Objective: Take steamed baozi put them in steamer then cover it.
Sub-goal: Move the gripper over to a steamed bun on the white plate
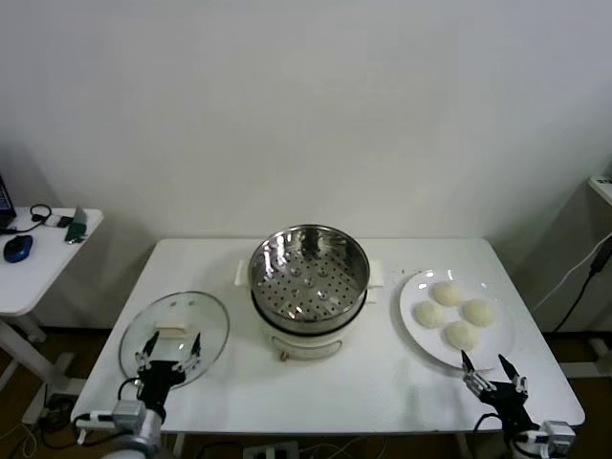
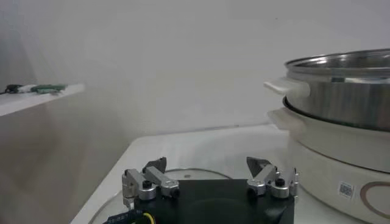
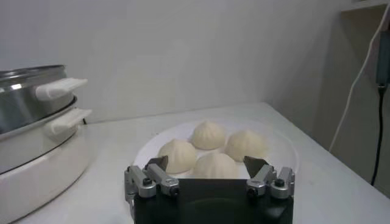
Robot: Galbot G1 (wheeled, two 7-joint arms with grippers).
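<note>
Meanwhile left claw [image 1: 168, 355] open over cover [image 1: 175, 336] edge; right claw [image 1: 492, 373] open at plate [image 1: 418, 328] rim.

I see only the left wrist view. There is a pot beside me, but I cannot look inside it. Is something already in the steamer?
Observer: No. The steamer is empty; its holed floor shows bare.
Operator: Where are the buns?
Observer: Four buns lie on a white plate, on the steamer's right side.
Operator: Is the right gripper holding one?
Observer: No. The right gripper waits at the plate's near edge, fingers open, nothing between them.
</note>
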